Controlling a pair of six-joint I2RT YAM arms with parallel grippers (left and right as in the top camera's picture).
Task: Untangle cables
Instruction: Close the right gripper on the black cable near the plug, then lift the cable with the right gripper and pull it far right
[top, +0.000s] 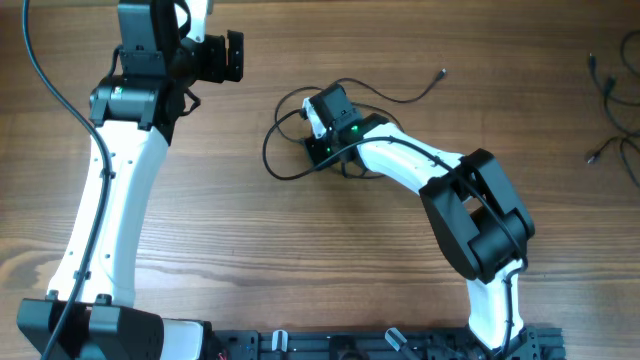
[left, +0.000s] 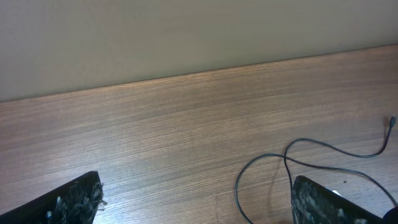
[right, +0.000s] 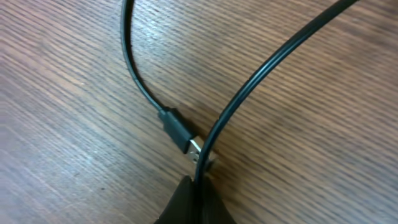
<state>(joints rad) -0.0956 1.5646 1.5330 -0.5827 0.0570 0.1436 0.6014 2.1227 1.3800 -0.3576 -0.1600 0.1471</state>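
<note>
A tangle of thin black cables (top: 272, 150) lies in loose loops at the table's middle, and one strand runs out to a small plug (top: 442, 72). My right gripper (top: 318, 140) is down on this tangle. In the right wrist view it (right: 198, 186) is shut on one cable (right: 249, 81), which rises from between the fingertips. A second cable's USB plug (right: 180, 132) lies on the wood just ahead, touching the held strand. My left gripper (top: 232, 57) hovers open at the back left, nothing between its fingers (left: 74, 200); a cable loop (left: 239, 183) lies near its right finger.
More thin black cords (top: 610, 90) lie at the table's right edge. The table's far edge (left: 186, 74) meets a plain wall behind the left gripper. The arms' base rail (top: 380, 345) runs along the front edge.
</note>
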